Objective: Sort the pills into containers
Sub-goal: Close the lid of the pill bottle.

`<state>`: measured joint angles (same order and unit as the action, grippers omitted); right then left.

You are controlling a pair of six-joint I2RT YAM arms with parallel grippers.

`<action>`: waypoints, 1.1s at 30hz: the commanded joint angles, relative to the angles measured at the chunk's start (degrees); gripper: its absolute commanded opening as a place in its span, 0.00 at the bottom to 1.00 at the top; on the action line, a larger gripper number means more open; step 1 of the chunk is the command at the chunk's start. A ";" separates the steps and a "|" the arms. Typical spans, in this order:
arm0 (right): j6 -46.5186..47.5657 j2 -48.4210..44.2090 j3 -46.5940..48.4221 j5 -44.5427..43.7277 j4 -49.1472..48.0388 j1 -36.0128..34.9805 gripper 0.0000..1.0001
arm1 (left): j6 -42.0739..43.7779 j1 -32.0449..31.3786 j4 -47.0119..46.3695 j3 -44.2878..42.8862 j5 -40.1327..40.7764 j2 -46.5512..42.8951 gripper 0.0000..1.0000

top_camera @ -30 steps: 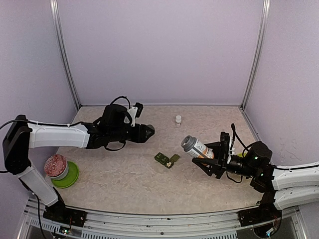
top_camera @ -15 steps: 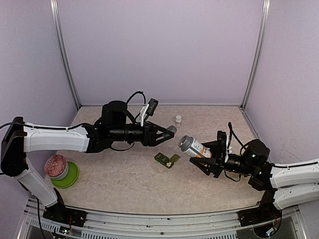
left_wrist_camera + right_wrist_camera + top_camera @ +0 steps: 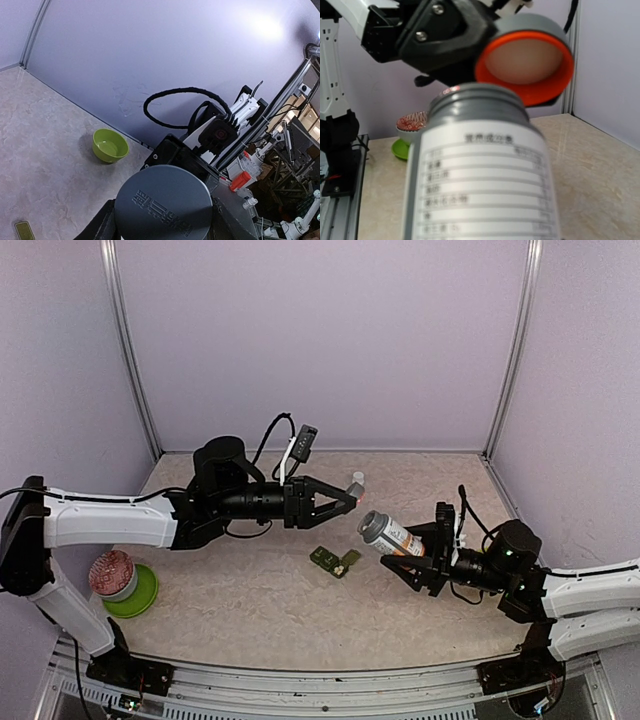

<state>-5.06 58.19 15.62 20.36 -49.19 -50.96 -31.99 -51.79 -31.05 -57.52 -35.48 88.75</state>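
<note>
White links [image 3: 110,518], black joints [image 3: 222,462], black fingers [image 3: 330,489], looped cable [image 3: 172,91].

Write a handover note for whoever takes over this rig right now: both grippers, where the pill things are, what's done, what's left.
Left gripper: shut on the bottle cap, held near the bottle's mouth, not on it.
Right gripper: shut on the pill bottle, tilted above the table.
Pill box: on the table between the arms, one end apparently open; contents too small to tell.
Done: cap off.
Left: cannot confirm any pills are sorted; check the box first.
</note>
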 commanded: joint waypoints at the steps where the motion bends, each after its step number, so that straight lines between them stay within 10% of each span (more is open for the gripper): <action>1: 0.88 -1.25 2.12 -1.01 -2.71 0.24 0.25 | -1.26 -1.30 -2.25 -0.14 -1.37 -0.56 0.42; 33: 4.99 -0.14 5.13 -11.26 2.95 -0.79 0.24 | -8.28 -5.78 3.00 -3.05 9.22 6.19 0.46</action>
<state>-2.59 58.19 17.32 13.76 -45.69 -51.03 -37.17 -56.69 -31.00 -59.53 -29.45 93.19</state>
